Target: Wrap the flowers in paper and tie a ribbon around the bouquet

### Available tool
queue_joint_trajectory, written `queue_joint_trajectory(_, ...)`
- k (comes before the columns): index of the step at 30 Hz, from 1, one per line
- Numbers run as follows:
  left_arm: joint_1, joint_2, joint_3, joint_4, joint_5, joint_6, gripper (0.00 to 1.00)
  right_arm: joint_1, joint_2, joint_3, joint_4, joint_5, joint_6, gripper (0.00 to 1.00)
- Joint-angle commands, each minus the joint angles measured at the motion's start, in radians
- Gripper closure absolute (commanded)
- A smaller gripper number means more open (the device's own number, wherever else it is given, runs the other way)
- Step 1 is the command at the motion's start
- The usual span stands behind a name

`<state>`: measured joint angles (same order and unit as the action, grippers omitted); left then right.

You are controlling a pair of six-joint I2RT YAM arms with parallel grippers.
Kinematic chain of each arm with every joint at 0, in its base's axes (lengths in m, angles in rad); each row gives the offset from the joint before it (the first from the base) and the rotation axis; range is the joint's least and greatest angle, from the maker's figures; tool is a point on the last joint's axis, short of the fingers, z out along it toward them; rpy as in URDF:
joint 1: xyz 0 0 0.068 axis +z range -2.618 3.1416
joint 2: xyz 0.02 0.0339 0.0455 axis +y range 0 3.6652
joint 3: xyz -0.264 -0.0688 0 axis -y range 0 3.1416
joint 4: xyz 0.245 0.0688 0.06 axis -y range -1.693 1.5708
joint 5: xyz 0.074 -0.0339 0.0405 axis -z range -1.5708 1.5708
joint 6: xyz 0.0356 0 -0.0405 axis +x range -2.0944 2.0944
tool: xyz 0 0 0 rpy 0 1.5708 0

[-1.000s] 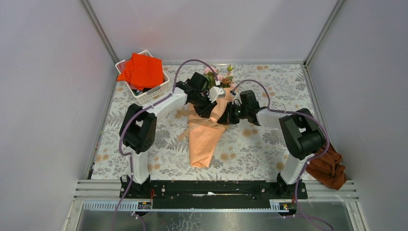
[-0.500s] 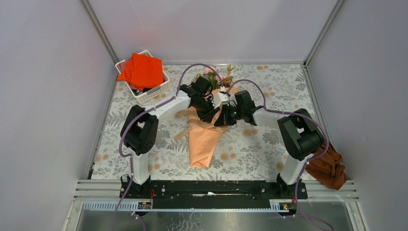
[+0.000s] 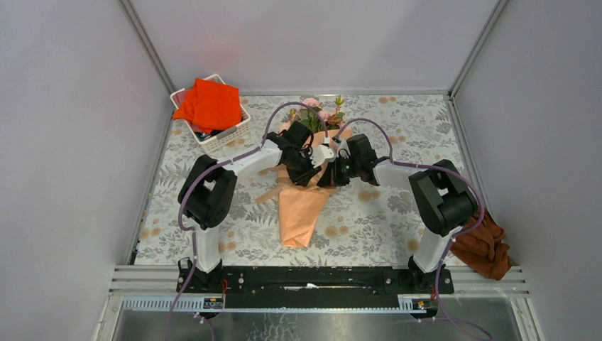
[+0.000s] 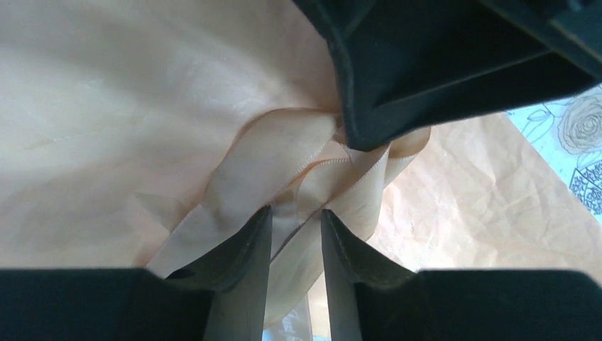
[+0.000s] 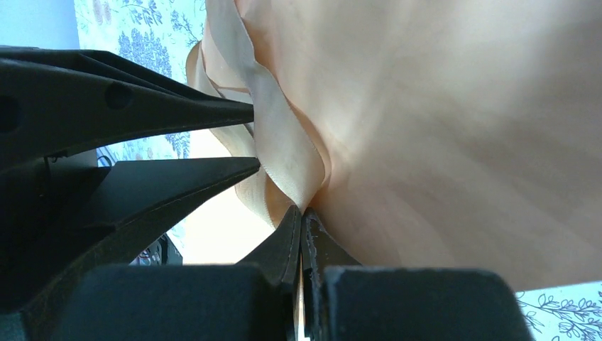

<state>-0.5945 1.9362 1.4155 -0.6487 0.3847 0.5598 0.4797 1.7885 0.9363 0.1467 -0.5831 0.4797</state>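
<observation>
The bouquet lies mid-table: pink flowers (image 3: 321, 114) at the far end and the peach paper (image 3: 301, 209) cone pointing toward me. At the cone's neck both grippers meet. A loop of the tan ribbon (image 4: 284, 160) lies on the paper, and its strands run through the gap of my left gripper (image 4: 296, 217) (image 3: 317, 169), whose fingers (image 4: 245, 249) stand apart without pinching. My right gripper (image 5: 302, 213) (image 3: 331, 172) is shut on a fold of the ribbon (image 5: 284, 153), tight against the paper (image 5: 461, 142). The stems are hidden inside the cone.
A white basket (image 3: 232, 137) holding an orange-red cloth (image 3: 211, 104) stands at the back left. A rust-brown cloth (image 3: 486, 249) hangs at the table's right front edge. The right gripper's black fingers (image 4: 426, 64) fill the top right of the left wrist view.
My left gripper has swung nearer and down to the cone's neck, and the right gripper has shifted slightly nearer to meet it. The right jaws have stayed shut.
</observation>
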Motion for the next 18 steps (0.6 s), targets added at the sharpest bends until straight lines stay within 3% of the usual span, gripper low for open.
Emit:
queue_joint_trajectory(1, -0.014, 0.008, -0.049, 0.082, -0.085, -0.013, 0.61, 0.004, -0.007, 0.004, 0.054, -0.015, 0.005, 1.00)
queue_joint_trajectory(6, -0.017, -0.001, -0.073, 0.141, -0.121, -0.030, 0.71, 0.005, 0.002, 0.011, 0.057, -0.018, 0.011, 1.00)
queue_joint_trajectory(11, -0.018, -0.041, -0.091, 0.179, -0.122, -0.030, 1.00, 0.005, 0.007, 0.028, 0.050, -0.013, 0.012, 1.00)
queue_joint_trajectory(18, -0.017, -0.132, -0.127, 0.180, -0.100, -0.006, 1.00, 0.003, 0.031, 0.071, 0.025, -0.009, -0.001, 1.00)
